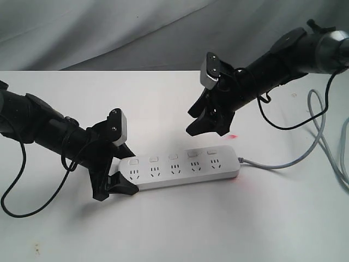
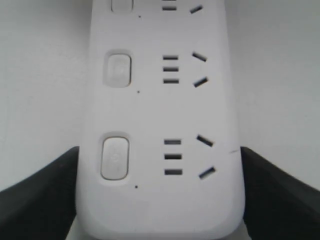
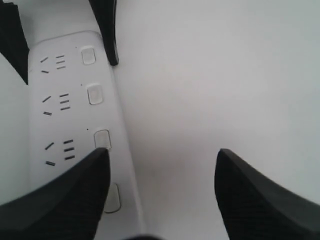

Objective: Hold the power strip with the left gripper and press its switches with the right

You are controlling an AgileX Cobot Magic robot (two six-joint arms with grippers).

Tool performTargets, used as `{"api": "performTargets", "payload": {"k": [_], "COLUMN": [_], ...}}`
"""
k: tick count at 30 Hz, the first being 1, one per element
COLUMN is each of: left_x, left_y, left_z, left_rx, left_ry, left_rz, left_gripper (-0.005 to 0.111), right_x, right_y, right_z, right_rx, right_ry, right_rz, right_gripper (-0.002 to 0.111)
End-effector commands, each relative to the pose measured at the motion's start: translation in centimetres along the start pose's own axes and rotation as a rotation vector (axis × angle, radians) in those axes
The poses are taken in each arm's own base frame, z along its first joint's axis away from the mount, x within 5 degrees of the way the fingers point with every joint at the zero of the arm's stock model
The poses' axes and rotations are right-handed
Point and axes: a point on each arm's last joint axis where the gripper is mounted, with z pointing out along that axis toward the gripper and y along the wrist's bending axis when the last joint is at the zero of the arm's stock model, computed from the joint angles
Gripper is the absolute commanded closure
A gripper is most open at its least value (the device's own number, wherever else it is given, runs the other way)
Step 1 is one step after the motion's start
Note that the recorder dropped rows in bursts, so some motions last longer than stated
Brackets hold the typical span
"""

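The white power strip (image 1: 180,169) lies flat on the white table, its grey cord (image 1: 278,165) leaving the right end. Five small white switches (image 1: 173,156) run along its far edge. My left gripper (image 1: 121,173) is shut on the strip's left end. In the left wrist view its fingers (image 2: 42,195) press both long sides of the power strip (image 2: 160,200), beside the end switch (image 2: 115,157). My right gripper (image 1: 195,121) hovers open above the strip's right half, apart from it. In the right wrist view the right gripper (image 3: 162,152) is empty, and the switches (image 3: 95,94) lie beside one finger.
The grey cord curves off to the right, where more grey cables (image 1: 330,142) loop near the table's right edge. A thin black cable (image 1: 16,191) hangs from the left arm. Grey cloth (image 1: 109,33) backs the table. A faint red glow (image 1: 234,135) shows near the strip's right end.
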Motion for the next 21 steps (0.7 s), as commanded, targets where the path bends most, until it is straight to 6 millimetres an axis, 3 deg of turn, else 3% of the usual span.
{"api": "performTargets", "payload": {"k": [1,21], "left_x": [-0.3,-0.3], "left_y": [0.0,0.0], "left_z": [0.0,0.0], "left_rx": [-0.002,-0.002], "left_ry": [-0.007,-0.007], "left_rz": [0.01,0.01], "left_gripper": [0.107,0.107], "right_x": [1.2,2.9], "right_y": [-0.1,1.0], "right_z": [1.3,4.3], "right_rx": [-0.025,-0.019], "right_ry": [0.02,0.067], "right_rz": [0.008,0.007], "right_gripper": [0.051,0.051]}}
